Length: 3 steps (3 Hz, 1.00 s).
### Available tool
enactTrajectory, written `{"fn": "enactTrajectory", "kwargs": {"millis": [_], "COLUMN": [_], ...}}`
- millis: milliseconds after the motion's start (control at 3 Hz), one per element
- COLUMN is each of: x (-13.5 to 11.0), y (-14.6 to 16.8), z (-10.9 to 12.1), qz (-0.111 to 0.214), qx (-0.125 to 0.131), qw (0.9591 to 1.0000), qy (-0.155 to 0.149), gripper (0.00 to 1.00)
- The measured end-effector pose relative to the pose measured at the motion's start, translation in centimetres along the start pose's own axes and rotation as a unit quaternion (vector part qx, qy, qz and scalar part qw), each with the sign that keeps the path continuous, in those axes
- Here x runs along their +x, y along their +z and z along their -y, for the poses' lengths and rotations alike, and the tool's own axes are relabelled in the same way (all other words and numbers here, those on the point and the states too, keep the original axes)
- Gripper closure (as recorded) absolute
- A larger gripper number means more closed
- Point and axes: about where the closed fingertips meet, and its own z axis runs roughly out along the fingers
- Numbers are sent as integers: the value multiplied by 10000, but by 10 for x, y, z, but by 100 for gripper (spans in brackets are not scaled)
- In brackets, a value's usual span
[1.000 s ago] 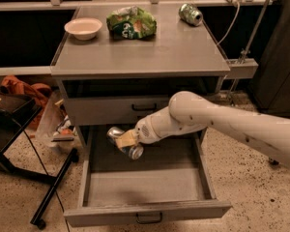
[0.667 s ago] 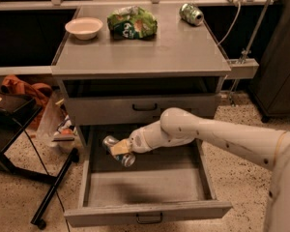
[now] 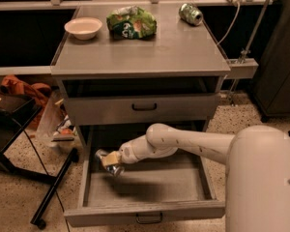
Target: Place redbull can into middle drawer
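Note:
The middle drawer [image 3: 145, 210] is pulled wide open at the bottom of the grey cabinet, its small dark handle facing me. My gripper [image 3: 110, 161] is inside the drawer near its left side, low over the drawer floor [image 3: 159, 182]. It is shut on the redbull can [image 3: 102, 155], a slim silver can held tilted, its ends sticking out on both sides of the fingers. I cannot tell whether the can touches the floor. My white arm [image 3: 183, 143] reaches in from the right.
The upper drawer front [image 3: 144, 108] is closed. On the cabinet top stand a white bowl [image 3: 83, 27], a green chip bag [image 3: 131, 22] and a green can [image 3: 191, 13] on its side. A black stand [image 3: 53, 187] and clutter lie left of the cabinet.
My gripper has carried the can leftward and much lower inside the open drawer, towards its left wall. The drawer and the things on top have not moved.

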Motion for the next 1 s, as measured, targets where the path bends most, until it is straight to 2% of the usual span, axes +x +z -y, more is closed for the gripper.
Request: {"fn": "enactTrajectory", "kwargs": {"millis": [333, 667, 1000], "x": [18, 34, 44], "y": [27, 49, 56], "z": [16, 26, 32], "qz": [-320, -694, -771], "qx": [120, 134, 145], "qw": [9994, 9975, 9969], "qy": [26, -47, -67], "gripper": [100, 81, 58]}}
